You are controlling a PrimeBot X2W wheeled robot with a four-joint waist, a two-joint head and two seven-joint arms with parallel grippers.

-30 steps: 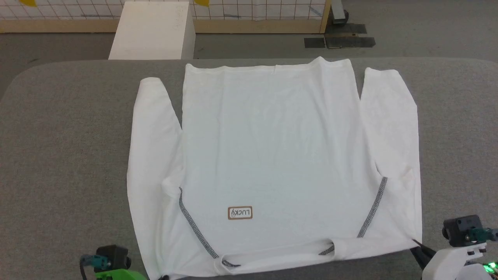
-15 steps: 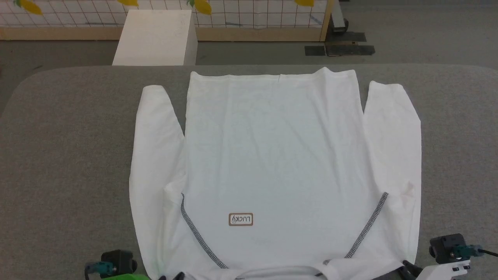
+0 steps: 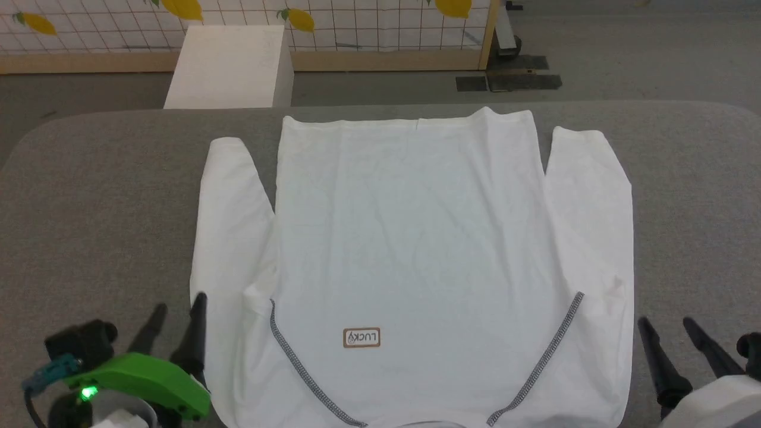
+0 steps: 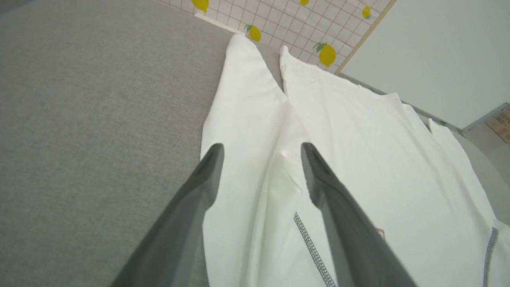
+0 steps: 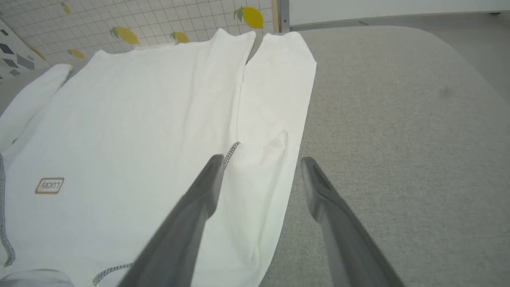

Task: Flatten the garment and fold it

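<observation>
At the shirt's [image 3: 410, 238] near corners, left gripper [image 3: 179, 303] and right gripper [image 3: 665, 323] have just let go, fingers [image 3: 195, 328] spread, leaving it seemingly flat enough to fold.

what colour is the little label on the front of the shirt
White with an orange-brown border and lettering; the label on the garment shows best in the head view.

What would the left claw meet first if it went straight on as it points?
Probably the sleeve of the white long-sleeved thin-fabric shirt, flat on the grey cloth-covered table: the open left claw points along it. Its height above is unclear.
</observation>
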